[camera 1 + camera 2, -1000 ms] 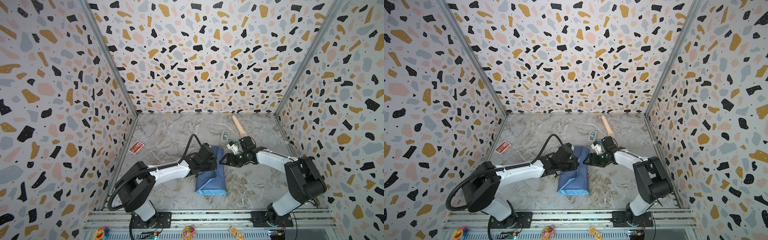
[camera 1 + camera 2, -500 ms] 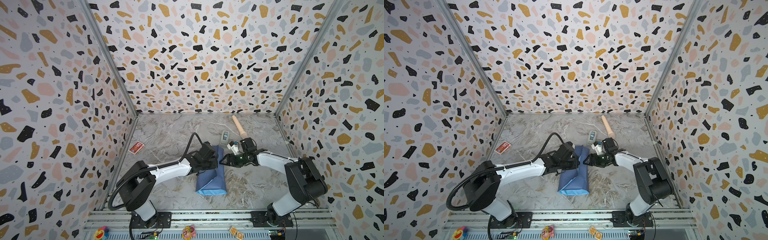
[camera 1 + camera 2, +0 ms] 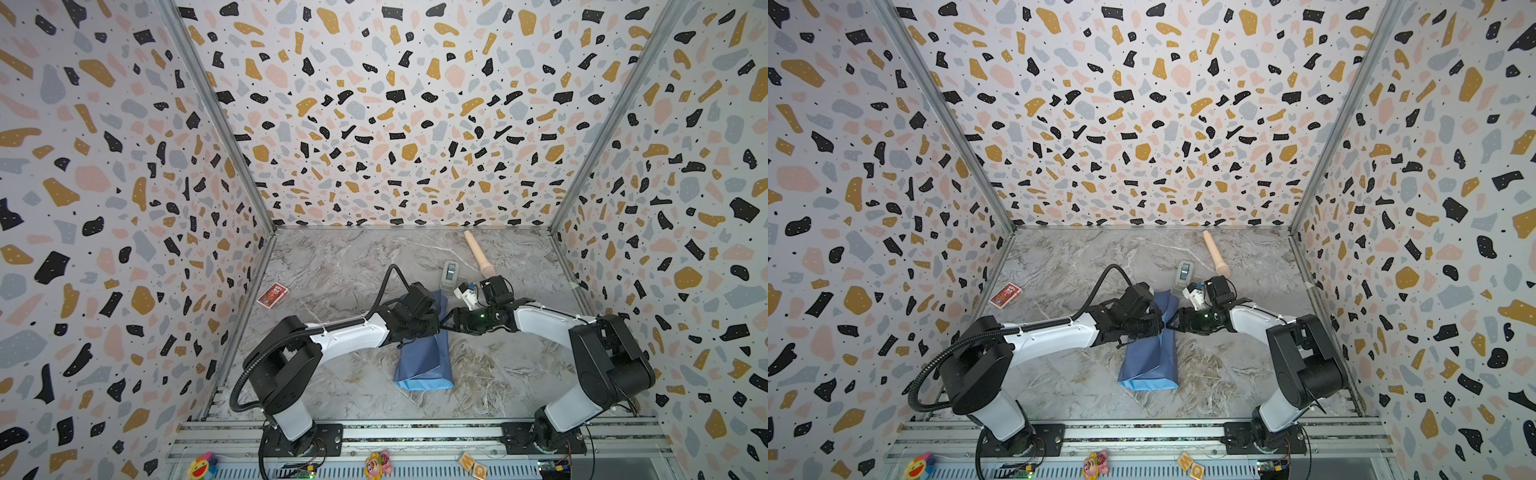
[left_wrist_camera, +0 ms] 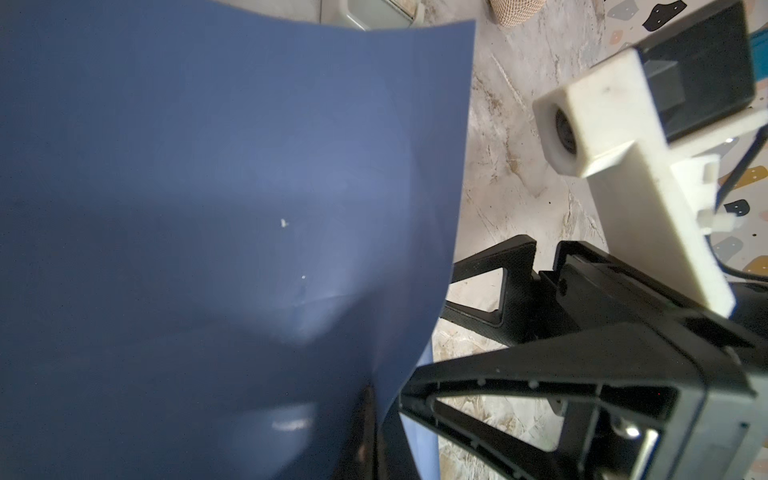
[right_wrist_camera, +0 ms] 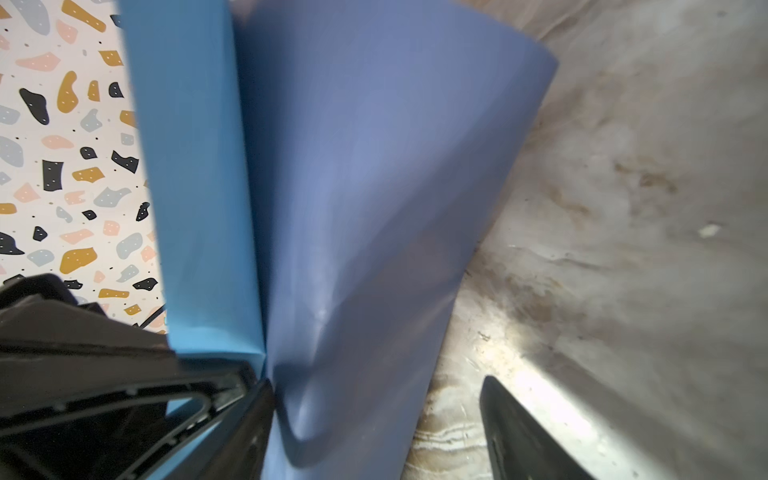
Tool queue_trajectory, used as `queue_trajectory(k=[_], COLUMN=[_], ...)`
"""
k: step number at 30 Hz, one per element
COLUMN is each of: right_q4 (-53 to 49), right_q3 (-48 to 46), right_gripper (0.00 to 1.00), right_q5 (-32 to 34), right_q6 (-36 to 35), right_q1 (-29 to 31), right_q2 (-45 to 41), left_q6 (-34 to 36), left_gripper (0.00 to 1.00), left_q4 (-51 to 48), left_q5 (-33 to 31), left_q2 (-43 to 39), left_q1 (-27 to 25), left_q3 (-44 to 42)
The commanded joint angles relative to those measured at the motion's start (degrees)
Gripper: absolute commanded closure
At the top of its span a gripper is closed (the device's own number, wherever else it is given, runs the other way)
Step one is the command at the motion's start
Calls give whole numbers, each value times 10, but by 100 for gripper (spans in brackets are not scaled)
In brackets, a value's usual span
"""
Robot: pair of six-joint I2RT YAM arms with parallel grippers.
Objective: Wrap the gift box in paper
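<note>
The paper [image 3: 424, 361] lies as a long folded blue bundle in the middle of the floor in both top views [image 3: 1150, 361]. The gift box is hidden, presumably under it. My left gripper [image 3: 434, 328] sits on the bundle's far half. In the left wrist view it [image 4: 374, 440] is shut on a raised flap of the paper [image 4: 208, 208]. My right gripper [image 3: 445, 324] faces it from the right, open. In the right wrist view the flap [image 5: 374, 187] stands between the right gripper's [image 5: 382, 436] spread fingers, against one finger [image 5: 249, 419].
A grey tape dispenser [image 3: 449, 274] and a pale wooden handle [image 3: 478, 257] lie just behind the right gripper. A red card pack [image 3: 272, 295] lies at the left near the wall. Patterned walls close three sides.
My left gripper has edged slightly towards the right gripper with the paper flap. The right gripper has hardly moved and stays open.
</note>
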Motion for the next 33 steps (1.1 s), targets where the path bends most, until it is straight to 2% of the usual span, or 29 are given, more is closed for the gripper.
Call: queue_trajectory(k=[1, 14, 33], right_q4=[-69, -75, -83], right_q3=[-30, -21, 20], right_gripper=[23, 23, 22], right_q5=[73, 76, 68], right_q6=[-12, -12, -1], right_q1=[7, 14, 17], right_q2=[25, 24, 10], left_q6=[-12, -43, -57], left_gripper=[100, 100, 100], left_q4=[52, 106, 136], left_q5=[17, 17, 21], left_q2=[-1, -2, 12], left_q1=[-3, -2, -4], left_q3=[12, -30, -90])
